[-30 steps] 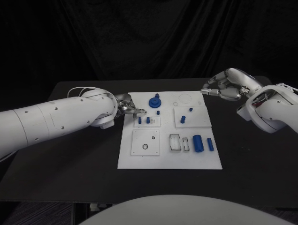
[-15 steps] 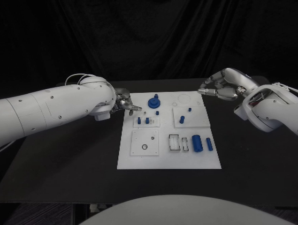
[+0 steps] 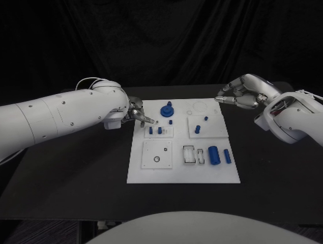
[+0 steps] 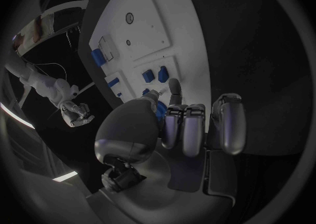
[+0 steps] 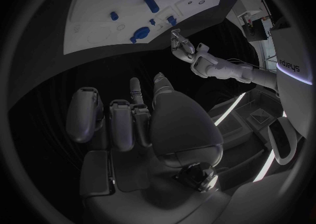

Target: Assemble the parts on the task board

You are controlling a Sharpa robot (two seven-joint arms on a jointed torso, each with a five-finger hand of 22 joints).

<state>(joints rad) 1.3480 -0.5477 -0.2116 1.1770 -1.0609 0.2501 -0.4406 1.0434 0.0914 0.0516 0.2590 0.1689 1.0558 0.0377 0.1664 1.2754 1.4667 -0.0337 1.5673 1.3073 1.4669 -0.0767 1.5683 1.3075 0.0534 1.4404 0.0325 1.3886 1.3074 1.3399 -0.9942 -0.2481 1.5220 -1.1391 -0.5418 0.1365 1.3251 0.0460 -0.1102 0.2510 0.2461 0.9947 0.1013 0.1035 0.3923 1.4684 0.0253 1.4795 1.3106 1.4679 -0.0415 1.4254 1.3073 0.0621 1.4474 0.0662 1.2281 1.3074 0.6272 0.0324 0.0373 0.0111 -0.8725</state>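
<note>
White task board (image 3: 183,175) between arms; left robot hand (image 3: 139,115), right robot hand (image 3: 237,96) empty, fingers curled per wrist views.

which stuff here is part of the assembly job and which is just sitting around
Part of the job:
- task board
- blue parts: tall knob piece, two small pegs, peg on the right plate, two cylinders lying flat
- left hand, right hand, both holding nothing

Just there:
- black table
- dark curtain
</note>
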